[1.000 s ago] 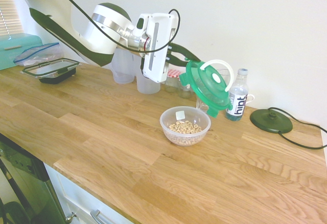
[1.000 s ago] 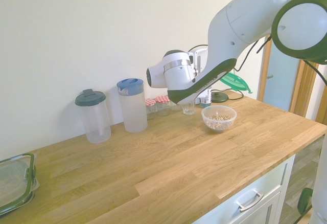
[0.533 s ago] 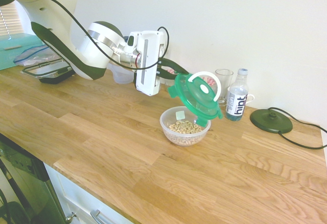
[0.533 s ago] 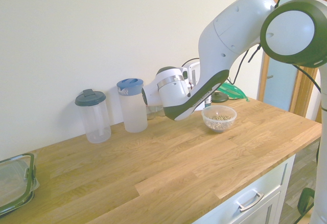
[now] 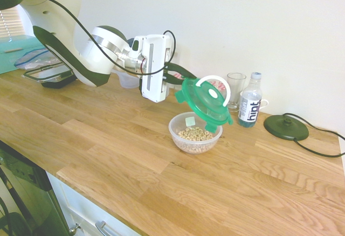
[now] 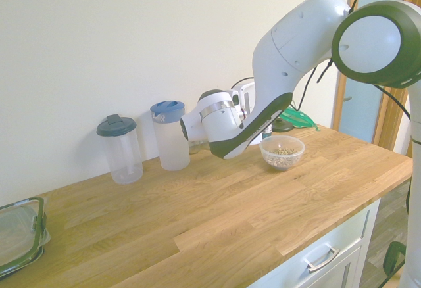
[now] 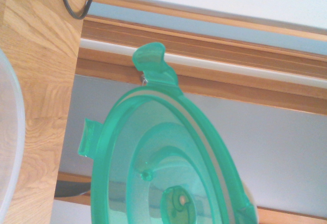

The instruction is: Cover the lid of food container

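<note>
1. Your gripper (image 5: 192,78) is clamped on the green lid (image 5: 204,104), pinching it near one edge, with its dark fingers (image 5: 179,70) reaching in from the arm's side. The lid hangs clear of the counter (image 5: 124,155), so you can count the grasp as done.
2. You have the lid steeply tilted, with its white handle (image 5: 228,89) on the outer face. Its lower edge overlaps the bowl (image 5: 180,139) in the first exterior view; you cannot tell from there whether lid and rim touch.
3. Your food container is that clear round bowl, upright on the counter with the cereal (image 5: 195,134) inside. Its mouth is uncovered, so the covering itself is not done.
4. In the wrist view, the lid and the bowl's rim (image 7: 21,114) show apart, so you probably need more sideways alignment.
5. What is left for you: centre the lid over the bowl, level it, lower it onto the rim, then let go. I judge you past the carry's midpoint, with the careful part ahead; releasing at this tilt could let the lid slide off or knock the bowl.
</note>
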Motion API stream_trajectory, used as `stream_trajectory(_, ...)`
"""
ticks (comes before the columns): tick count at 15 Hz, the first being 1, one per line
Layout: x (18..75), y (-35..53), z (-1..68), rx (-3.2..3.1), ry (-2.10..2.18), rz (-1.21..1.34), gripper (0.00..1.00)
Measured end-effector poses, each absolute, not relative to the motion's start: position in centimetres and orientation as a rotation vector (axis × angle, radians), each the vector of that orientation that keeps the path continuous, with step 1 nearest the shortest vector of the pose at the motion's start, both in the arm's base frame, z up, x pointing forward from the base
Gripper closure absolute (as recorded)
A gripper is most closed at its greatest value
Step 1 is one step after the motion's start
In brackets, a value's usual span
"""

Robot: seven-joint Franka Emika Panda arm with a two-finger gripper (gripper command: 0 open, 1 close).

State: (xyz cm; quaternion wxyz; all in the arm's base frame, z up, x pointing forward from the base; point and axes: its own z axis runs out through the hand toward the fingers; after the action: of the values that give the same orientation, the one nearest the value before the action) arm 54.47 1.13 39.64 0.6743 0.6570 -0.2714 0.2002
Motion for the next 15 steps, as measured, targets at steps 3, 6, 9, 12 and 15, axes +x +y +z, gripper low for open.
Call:
stream_trajectory(3, 54.4, 1.7, 39.1, 1.476, -0.604, 0.456, 1.00)
stream_trajectory(6, 54.4, 2.1, 38.5, 1.471, -0.598, 0.461, 1.00)
stream_trajectory(9, 54.3, 2.8, 38.0, 1.462, -0.591, 0.471, 1.00)
stream_trajectory(12, 54.0, 3.7, 37.5, 1.432, -0.580, 0.467, 1.00)
stream_trajectory(15, 53.9, 3.5, 36.1, 1.409, -0.578, 0.457, 1.00)
